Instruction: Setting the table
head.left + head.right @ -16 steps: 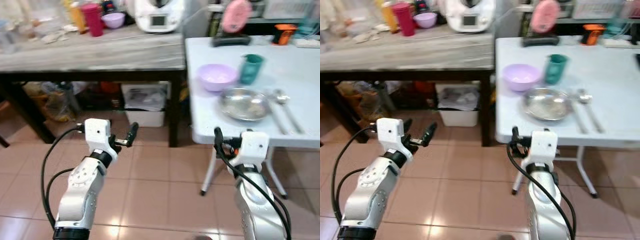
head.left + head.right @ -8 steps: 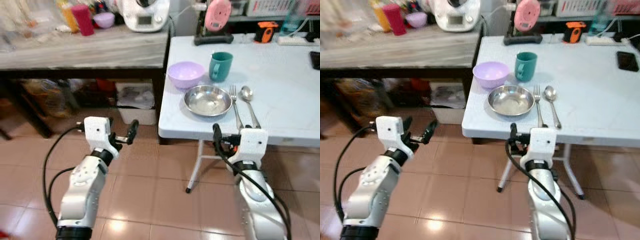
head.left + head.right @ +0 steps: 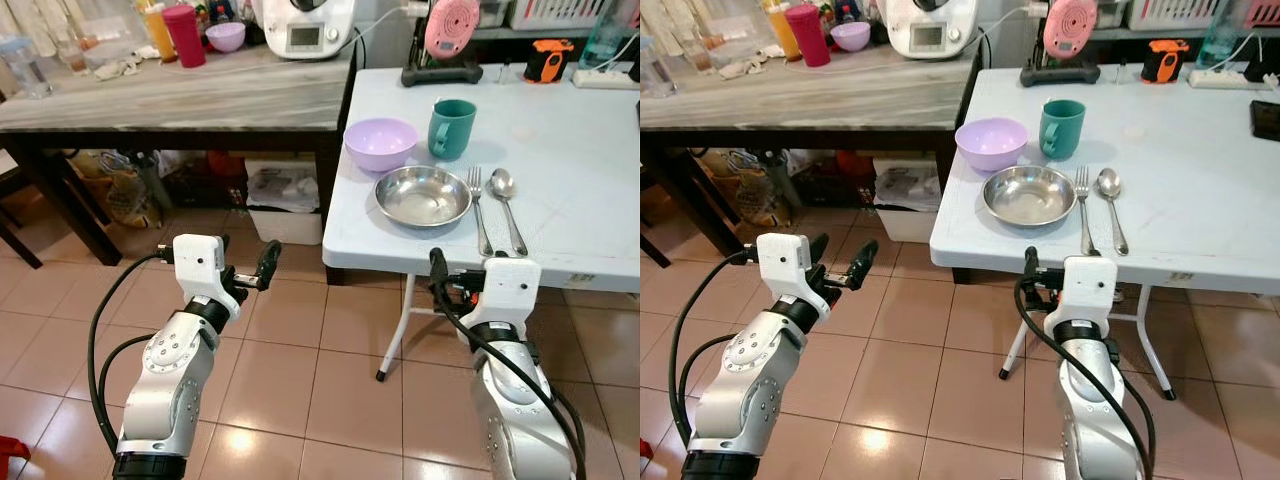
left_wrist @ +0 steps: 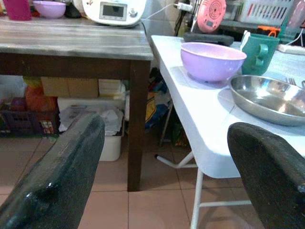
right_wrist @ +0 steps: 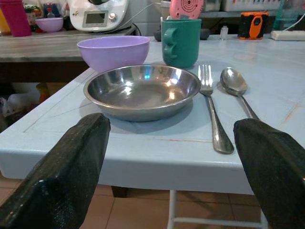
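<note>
Two grippers spread and empty, right gripper point(image 5: 171, 167) just short of the white table point(image 3: 590, 150) edge, facing the steel plate point(image 5: 142, 90), fork point(image 5: 212, 114) and spoon point(image 5: 234, 83) beside it, purple bowl point(image 3: 380, 143) and green mug point(image 3: 451, 100) behind, left gripper point(image 4: 167, 167) over floor tiles beside the table.

Light: bright, even, indoor
Glare: highlights on steel plate point(image 5: 142, 90); sheen on floor tiles point(image 3: 330, 390)
Shadow: dark under wooden counter point(image 3: 190, 95)
Focus: head views sharp; wrist-view fingers point(image 4: 52, 181) blurred
</note>
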You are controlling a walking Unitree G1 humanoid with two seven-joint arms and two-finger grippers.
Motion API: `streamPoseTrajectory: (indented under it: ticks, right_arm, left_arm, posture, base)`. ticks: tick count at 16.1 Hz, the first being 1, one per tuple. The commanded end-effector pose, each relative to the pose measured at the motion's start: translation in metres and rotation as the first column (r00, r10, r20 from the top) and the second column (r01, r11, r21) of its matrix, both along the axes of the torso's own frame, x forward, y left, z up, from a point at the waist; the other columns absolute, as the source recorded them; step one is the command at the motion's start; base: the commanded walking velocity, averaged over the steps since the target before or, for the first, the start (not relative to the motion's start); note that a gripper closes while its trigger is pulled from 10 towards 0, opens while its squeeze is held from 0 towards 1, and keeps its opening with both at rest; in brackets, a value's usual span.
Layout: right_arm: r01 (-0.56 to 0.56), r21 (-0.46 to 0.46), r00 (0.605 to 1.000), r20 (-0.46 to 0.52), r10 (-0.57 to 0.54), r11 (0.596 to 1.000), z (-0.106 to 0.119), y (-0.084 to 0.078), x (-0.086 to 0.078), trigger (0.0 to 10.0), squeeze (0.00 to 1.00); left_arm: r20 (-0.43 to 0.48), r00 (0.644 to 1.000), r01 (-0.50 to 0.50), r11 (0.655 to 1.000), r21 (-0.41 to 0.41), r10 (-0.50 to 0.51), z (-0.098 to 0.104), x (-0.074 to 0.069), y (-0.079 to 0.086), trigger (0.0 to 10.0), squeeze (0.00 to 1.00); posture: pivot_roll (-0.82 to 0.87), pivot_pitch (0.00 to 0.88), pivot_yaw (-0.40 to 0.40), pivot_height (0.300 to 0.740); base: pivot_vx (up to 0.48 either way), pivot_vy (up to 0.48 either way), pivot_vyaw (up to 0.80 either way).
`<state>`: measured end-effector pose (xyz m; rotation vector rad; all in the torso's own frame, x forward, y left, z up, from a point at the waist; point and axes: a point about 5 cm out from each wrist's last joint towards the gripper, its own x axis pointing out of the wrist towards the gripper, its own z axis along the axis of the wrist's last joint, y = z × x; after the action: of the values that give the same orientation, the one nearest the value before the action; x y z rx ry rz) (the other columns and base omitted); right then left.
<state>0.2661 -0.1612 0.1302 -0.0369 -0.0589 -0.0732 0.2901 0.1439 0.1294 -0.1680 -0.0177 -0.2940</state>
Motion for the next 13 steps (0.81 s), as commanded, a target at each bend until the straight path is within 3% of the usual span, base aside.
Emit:
streamPoseTrajectory:
  ticks: [1, 10, 13]
  right_arm:
    - [-0.023, 0.001, 0.999, 0.025, 0.023, 1.000, 0.0063, 0.0036, 0.0002, 10.0, 0.00]
    - [-0.030, 0.030, 0.998, 0.048, 0.028, 0.999, 0.0128, 0.0078, 0.0007, 10.0, 0.00]
    - [-0.012, 0.015, 0.998, 0.060, 0.011, 1.000, 0.0159, 0.0052, 0.0017, 10.0, 0.00]
  left_arm:
    - [-0.009, 1.000, -0.015, 1.000, 0.012, 0.016, -0.0003, 0.0001, 0.0041, 10.0, 0.00]
    - [0.035, 0.999, -0.034, 0.999, 0.024, 0.033, 0.0048, 0.0028, 0.0068, 10.0, 0.00]
    - [0.038, 0.999, 0.029, 1.000, 0.001, -0.029, 0.0069, 0.0015, 0.0027, 10.0, 0.00]
  posture:
    - [-0.25, 0.072, 0.101, 0.740]
    - [-0.25, 0.075, 0.114, 0.740]
    - [-0.25, 0.078, 0.116, 0.740]
  base:
    - [0.000, -0.277, 0.00]
    - [0.000, -0.031, 0.00]
    - [0.000, 0.000, 0.00]
